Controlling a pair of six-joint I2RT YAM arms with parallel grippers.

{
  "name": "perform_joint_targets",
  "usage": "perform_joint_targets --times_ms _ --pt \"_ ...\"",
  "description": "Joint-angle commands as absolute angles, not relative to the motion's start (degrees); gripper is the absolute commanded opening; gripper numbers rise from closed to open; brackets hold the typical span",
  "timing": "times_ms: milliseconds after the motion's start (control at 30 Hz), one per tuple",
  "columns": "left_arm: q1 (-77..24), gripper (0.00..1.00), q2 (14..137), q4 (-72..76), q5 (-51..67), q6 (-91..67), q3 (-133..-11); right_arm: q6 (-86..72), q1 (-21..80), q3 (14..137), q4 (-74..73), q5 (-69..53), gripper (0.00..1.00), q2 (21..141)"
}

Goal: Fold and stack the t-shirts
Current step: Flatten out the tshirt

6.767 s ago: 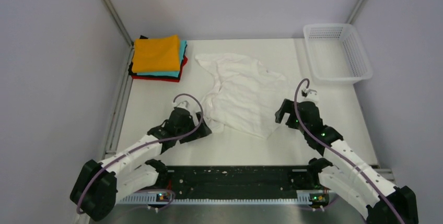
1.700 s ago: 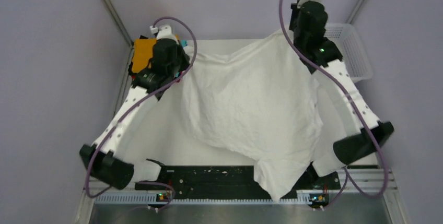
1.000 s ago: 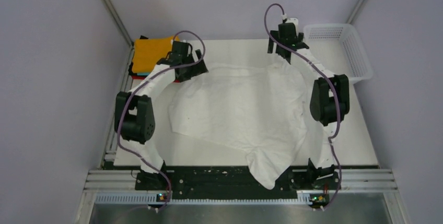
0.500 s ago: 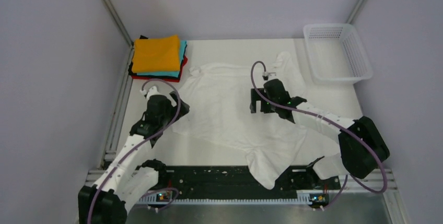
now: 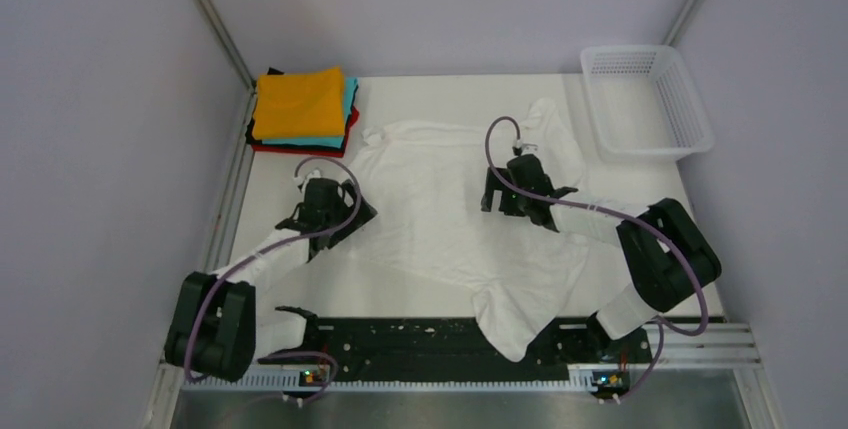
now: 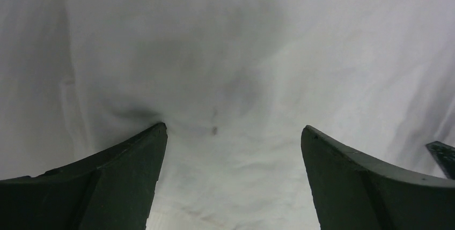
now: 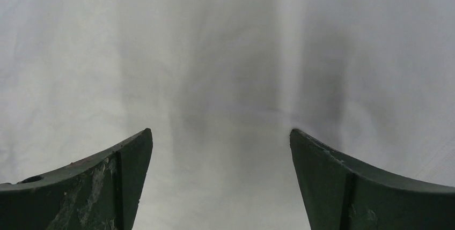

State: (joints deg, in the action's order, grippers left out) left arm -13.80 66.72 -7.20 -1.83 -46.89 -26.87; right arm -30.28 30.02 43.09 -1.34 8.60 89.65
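Observation:
The large white t-shirt (image 5: 450, 219) lies spread and wrinkled across the table, one corner hanging over the near edge. My left gripper (image 5: 335, 211) is open, low over the shirt's left edge; its wrist view (image 6: 230, 133) shows white cloth between the spread fingers. My right gripper (image 5: 510, 194) is open over the shirt's upper right part; its wrist view (image 7: 220, 133) shows only white cloth. A stack of folded shirts (image 5: 302, 109), orange on top, then teal, red and black, sits at the back left.
A white mesh basket (image 5: 690, 114) stands at the back right corner. Grey walls enclose the table on three sides. A black rail (image 5: 400, 344) runs along the near edge, partly covered by the hanging shirt corner.
Both arms had lifted and spread the white shirt, laid it down and let go. In the last half second both open grippers moved over the flat cloth.

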Motion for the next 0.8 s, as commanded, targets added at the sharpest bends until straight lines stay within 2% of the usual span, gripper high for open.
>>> perform_joint_targets --times_ms 0,133,400,500,700,767 --pt "-14.2 0.99 76.6 0.4 4.7 -48.4 -31.0 -32.3 25.9 38.6 -2.1 9.3 0.98 90.7" --pt "-18.9 0.99 83.6 4.4 5.7 -49.2 -34.6 -31.2 23.2 37.0 -2.3 10.0 0.98 89.9" --pt "-28.8 0.99 92.1 -1.1 3.8 -48.1 -46.7 -28.7 22.6 36.8 -2.6 12.3 0.98 90.4" --pt "-29.1 0.99 86.1 -4.7 -0.4 -47.3 -45.6 -28.4 22.3 36.9 -3.1 13.0 0.98 90.5" --pt "-28.8 0.99 66.4 -17.9 -22.4 -48.8 -39.8 -28.1 22.2 36.8 -3.2 13.1 0.99 89.9" --pt "-27.5 0.99 63.1 -20.0 -26.2 -49.3 -38.1 -28.1 22.3 36.7 -3.3 13.3 0.98 89.6"
